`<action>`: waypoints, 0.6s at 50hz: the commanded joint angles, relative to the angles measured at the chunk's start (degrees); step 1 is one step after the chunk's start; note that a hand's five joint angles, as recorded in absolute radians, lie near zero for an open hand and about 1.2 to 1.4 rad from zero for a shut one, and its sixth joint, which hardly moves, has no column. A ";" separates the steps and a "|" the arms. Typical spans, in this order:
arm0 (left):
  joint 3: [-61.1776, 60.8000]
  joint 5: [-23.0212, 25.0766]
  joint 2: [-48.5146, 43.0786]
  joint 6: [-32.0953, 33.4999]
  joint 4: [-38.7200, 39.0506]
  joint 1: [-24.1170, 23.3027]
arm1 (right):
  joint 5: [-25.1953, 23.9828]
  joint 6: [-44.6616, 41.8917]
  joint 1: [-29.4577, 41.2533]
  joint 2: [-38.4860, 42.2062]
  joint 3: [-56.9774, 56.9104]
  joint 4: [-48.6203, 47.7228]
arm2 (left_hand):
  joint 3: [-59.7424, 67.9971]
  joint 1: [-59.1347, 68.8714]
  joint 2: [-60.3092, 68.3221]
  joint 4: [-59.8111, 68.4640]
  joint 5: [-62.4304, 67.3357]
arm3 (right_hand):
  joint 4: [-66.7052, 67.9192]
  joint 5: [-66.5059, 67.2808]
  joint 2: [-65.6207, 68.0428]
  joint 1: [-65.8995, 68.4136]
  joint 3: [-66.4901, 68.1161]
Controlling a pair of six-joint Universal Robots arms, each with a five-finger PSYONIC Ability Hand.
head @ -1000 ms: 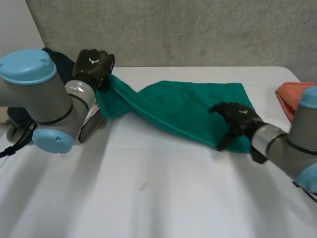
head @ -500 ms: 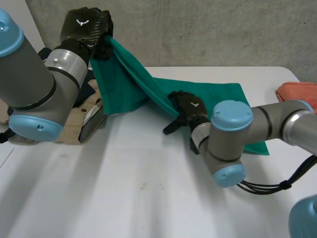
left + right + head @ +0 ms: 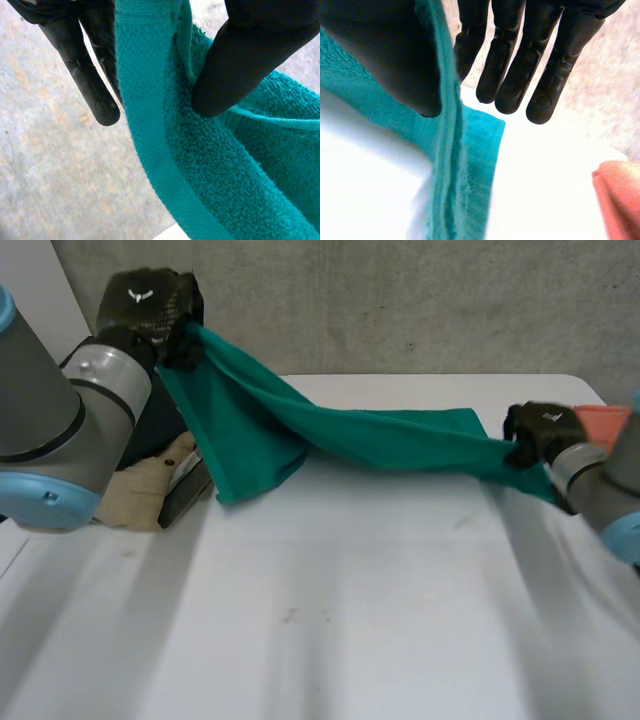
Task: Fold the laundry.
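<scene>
In the head view, a green towel (image 3: 330, 430) is seen stretched between the two hands across the far half of the white table (image 3: 350, 620). One corner of it is held up by the left hand (image 3: 150, 302), raised above the table's far left corner in front of the grey wall (image 3: 420, 300), and from there a wide fold hangs down to the tabletop. The opposite end is gripped by the right hand (image 3: 543, 432), low over the table at the right side, so that the cloth between the hands is drawn into a long, narrow band. An orange cloth (image 3: 606, 422) is seen just behind the right hand, and a beige cloth (image 3: 140, 495) lies at the table's left edge beside the left arm (image 3: 60, 430). In the left wrist view, the hem of the green towel (image 3: 200, 165) is pinched between the thumb of the left hand (image 3: 250, 50) and its fingers (image 3: 92, 85), which lie against the other face of the cloth. In the right wrist view, the edge of the green towel (image 3: 447, 165) is clamped between the thumb of the right hand (image 3: 385, 55) and its straight fingers (image 3: 520, 65); the towel falls from there to the table (image 3: 545, 190), and the orange cloth (image 3: 620, 197) lies beyond the fingertips, apart from the towel.
</scene>
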 commanded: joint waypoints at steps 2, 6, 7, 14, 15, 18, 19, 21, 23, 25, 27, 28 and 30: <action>-6.48 0.48 3.57 4.71 -8.19 1.33 | -10.56 -23.99 -8.16 -15.53 -0.05 22.21 | 11.41 13.36 11.10 11.08 14.72 | 11.91 13.98 12.30 18.83 12.15; -9.82 0.48 6.47 11.20 -15.83 1.34 | -9.51 -40.08 -11.59 -23.71 0.21 37.59 | 11.41 13.36 11.10 11.08 14.72 | 11.91 13.98 12.30 18.83 12.15; -10.62 0.48 7.09 12.71 -17.25 1.34 | -9.51 -42.90 -12.12 -24.85 0.64 40.15 | 11.41 13.36 11.10 11.08 14.72 | 11.91 13.98 12.30 18.83 12.15; -16.86 0.57 8.69 23.17 -23.95 -0.33 | -8.54 -50.48 -12.56 -27.68 6.00 47.65 | 11.41 13.36 11.10 11.08 14.72 | 11.91 13.98 12.30 18.83 12.15; -16.95 0.57 8.42 23.62 -23.77 -0.77 | -8.28 -50.66 -12.30 -27.15 6.53 47.38 | 11.41 13.36 11.10 11.08 14.72 | 11.91 13.98 12.30 18.83 12.15; -16.43 0.48 4.39 24.24 -22.63 -1.56 | -5.83 -50.92 -8.79 -21.02 6.45 46.07 | 11.41 13.36 11.10 11.08 14.72 | 11.91 13.98 12.30 18.83 12.15; -15.90 0.39 2.29 24.50 -22.11 -1.83 | -4.51 -50.92 -7.74 -19.52 5.75 45.63 | 11.41 13.36 11.10 11.08 14.72 | 11.91 13.98 12.30 18.83 12.15; -11.97 0.04 -4.19 24.59 -20.27 -2.27 | 0.58 -50.92 -5.62 -14.42 2.33 44.22 | 11.41 13.36 11.10 11.08 14.72 | 11.91 13.98 12.30 18.83 12.15; -7.92 -0.40 -8.17 24.59 -19.12 -2.27 | 3.31 -50.66 -4.48 -11.69 -0.31 42.90 | 11.41 13.36 11.10 11.08 14.72 | 11.91 13.98 12.30 18.83 12.15; -0.57 -0.40 -13.34 24.59 -17.54 -2.18 | 6.04 -50.66 -3.77 -7.65 -5.40 39.13 | 11.41 13.36 11.10 11.08 14.72 | 11.91 13.98 12.30 18.83 12.15; 5.17 -0.40 -16.18 24.68 -16.13 -2.09 | 6.75 -50.31 -3.25 -5.28 -9.53 35.80 | 11.41 13.36 11.10 11.08 14.72 | 11.91 13.98 12.30 18.83 12.15; 8.24 -0.57 -17.50 24.77 -15.08 -2.09 | 6.75 -50.13 -2.55 -3.61 -13.38 31.86 | 11.41 13.36 11.10 11.08 14.72 | 11.91 13.98 12.30 18.83 12.15; 17.38 -1.36 -20.58 25.47 -10.43 -1.92 | 6.75 -49.87 -1.75 -2.54 -16.82 26.93 | 11.41 13.36 11.10 11.08 14.72 | 11.91 13.98 12.30 18.83 12.15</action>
